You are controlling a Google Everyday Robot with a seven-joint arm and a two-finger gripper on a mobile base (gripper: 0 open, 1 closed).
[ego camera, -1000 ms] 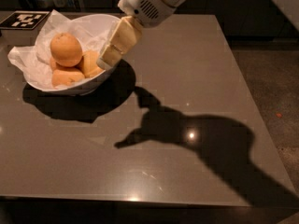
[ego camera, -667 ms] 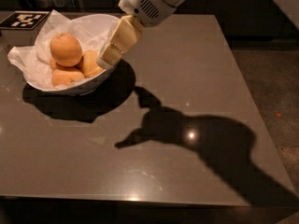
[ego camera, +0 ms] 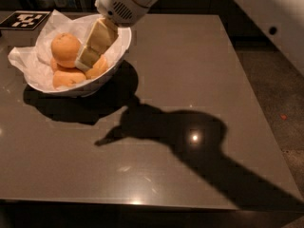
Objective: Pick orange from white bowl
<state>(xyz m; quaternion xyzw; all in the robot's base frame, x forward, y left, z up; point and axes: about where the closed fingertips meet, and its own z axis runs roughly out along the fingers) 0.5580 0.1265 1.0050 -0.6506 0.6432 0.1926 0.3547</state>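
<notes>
The white bowl [ego camera: 97, 84] stands at the table's far left, lined with crumpled white paper. Several oranges lie in it. The biggest, round orange [ego camera: 65, 49] sits on top at the left. Two more show below it, one at the front [ego camera: 68, 78] and one at the right [ego camera: 99, 68]. My gripper [ego camera: 86, 58] reaches down from the upper right over the bowl. Its tip is just right of the top orange and above the right-hand one, which it partly hides.
The bowl stands on a dark grey table [ego camera: 190, 80]. A black-and-white marker tag [ego camera: 23, 19] lies at the far left corner behind the bowl. The arm casts a big shadow over the table's middle. The floor lies beyond the right edge.
My gripper has moved left from the bowl's right rim to over the bowl, still above the oranges. The oranges and bowl have not moved.
</notes>
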